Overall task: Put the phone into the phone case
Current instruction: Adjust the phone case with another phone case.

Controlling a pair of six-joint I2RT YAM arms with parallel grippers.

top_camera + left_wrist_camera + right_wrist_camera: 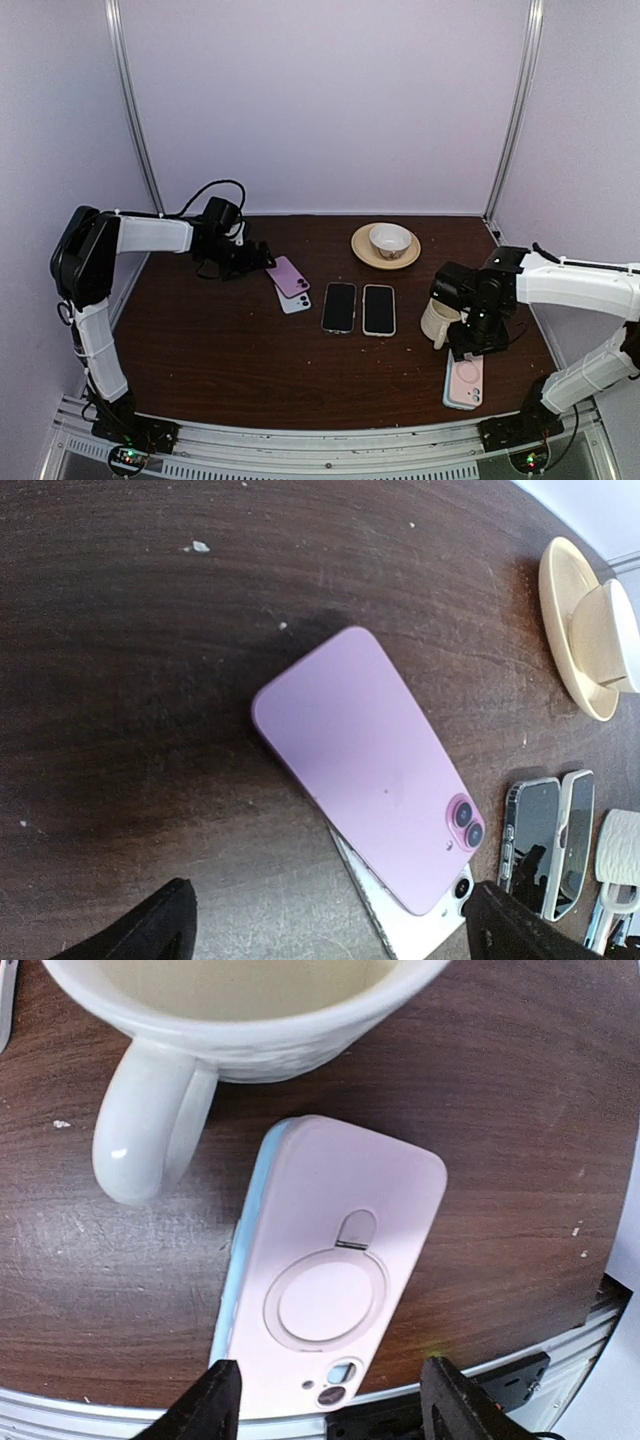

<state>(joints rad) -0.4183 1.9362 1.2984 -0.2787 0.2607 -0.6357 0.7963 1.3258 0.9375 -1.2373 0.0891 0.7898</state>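
Released wide at left tool (330, 925), purple phone (365, 770) just beyond; straddling pink case (335, 1260) with right tool (330, 1400), grasp unclear.

No legible text, brand, number or sign in any view. The purple phone (365, 770) ahead of the left jaws and the pink case (335, 1270) between the right jaws carry no readable lettering.

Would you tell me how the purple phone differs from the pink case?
The purple phone has a plain back with twin lenses; the pink case bears a round ring. The purple phone lies across a white phone; the pink case lies beside the mug. Both lie back up.
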